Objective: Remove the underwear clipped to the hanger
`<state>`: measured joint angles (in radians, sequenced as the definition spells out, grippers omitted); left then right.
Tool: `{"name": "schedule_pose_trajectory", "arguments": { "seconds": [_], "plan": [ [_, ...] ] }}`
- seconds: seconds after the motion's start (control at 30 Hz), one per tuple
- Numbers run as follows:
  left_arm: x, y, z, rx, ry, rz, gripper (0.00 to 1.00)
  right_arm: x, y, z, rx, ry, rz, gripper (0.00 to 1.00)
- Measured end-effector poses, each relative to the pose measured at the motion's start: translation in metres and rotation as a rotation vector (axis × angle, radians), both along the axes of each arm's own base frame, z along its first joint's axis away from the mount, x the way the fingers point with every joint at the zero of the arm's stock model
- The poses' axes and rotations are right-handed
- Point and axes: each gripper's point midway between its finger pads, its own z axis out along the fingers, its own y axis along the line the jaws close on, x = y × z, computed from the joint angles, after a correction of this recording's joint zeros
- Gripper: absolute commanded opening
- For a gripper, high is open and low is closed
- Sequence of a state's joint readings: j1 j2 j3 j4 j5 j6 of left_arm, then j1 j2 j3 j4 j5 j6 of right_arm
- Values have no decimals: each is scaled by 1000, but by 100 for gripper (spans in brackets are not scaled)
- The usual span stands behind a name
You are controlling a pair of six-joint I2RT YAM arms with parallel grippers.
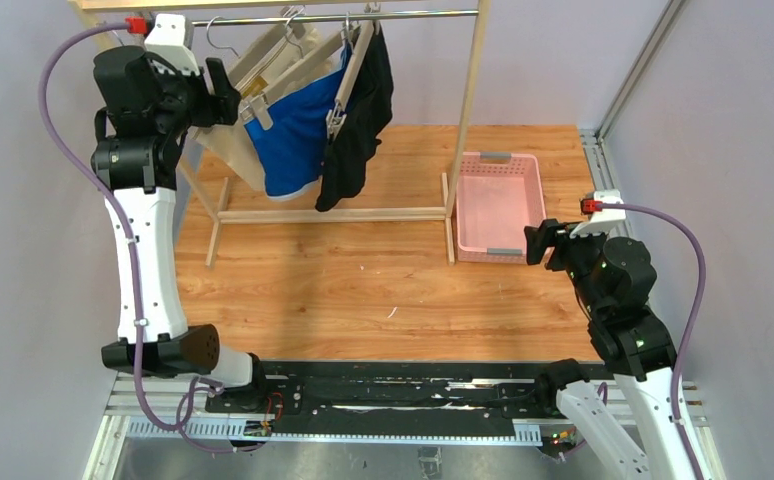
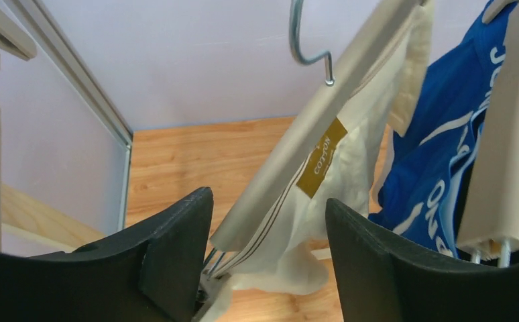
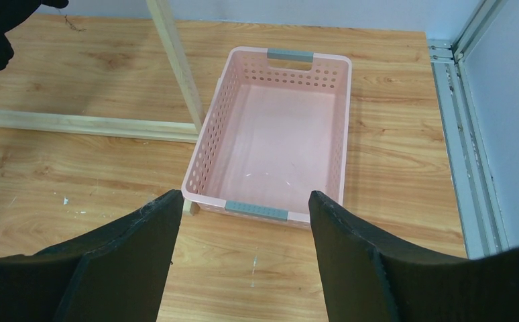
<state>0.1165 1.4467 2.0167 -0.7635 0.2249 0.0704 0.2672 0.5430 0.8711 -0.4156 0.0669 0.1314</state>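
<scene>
- Pale lilac walls enclose the cell; the wooden surface (image 1: 363, 290) fills the middle of the overhead view.
- Wooden clothes rack (image 1: 468, 130) stands at the far side of the surface, with a metal rail (image 1: 413, 15) across its top.
- Left arm (image 1: 148, 270) is stretched up to the rack's left end. Right arm (image 1: 623, 300) is folded low at the right side.
- Pink basket (image 1: 540, 205) sits on the surface just right of the rack's foot, with nothing in it.
- All three pieces of underwear hang from the rail on hangers: cream-white briefs (image 1: 228, 150) leftmost, blue briefs (image 1: 288, 130) in the middle, black briefs (image 1: 358, 130) rightmost. The three overlap.
- I see the cream-white briefs' hanger (image 2: 351, 74) tilted steeply, its low end running down beside the left finger (image 2: 176, 241).
- Left claw (image 2: 268, 201): jaws parted wide and straddling that low end and the cream fabric. Nothing is pinched; I cannot tell whether the finger touches the hanger.
- Right claw (image 3: 245, 194): jaws wide apart, holding nothing, poised above the basket's near rim.
- Gold "COTTON" label (image 2: 322, 157) shows on the cream-white waistband.
</scene>
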Motion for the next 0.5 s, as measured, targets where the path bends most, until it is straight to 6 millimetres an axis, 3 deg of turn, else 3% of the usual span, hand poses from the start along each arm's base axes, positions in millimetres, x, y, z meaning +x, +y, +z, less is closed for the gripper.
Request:
{"name": "schedule_pose_trajectory", "arguments": {
  "seconds": [0.23, 0.37, 0.5],
  "plan": [
    [-26, -5, -1, -19, -56, 1, 59, 0, 3, -1, 4, -2, 16, 71],
    [-36, -6, 8, -18, -103, 0, 43, 0, 4, -3, 4, 1, 22, 70],
    [-34, -6, 14, -19, -128, -1, 51, 0, 5, -1, 7, -4, 28, 70]
  ]
}}
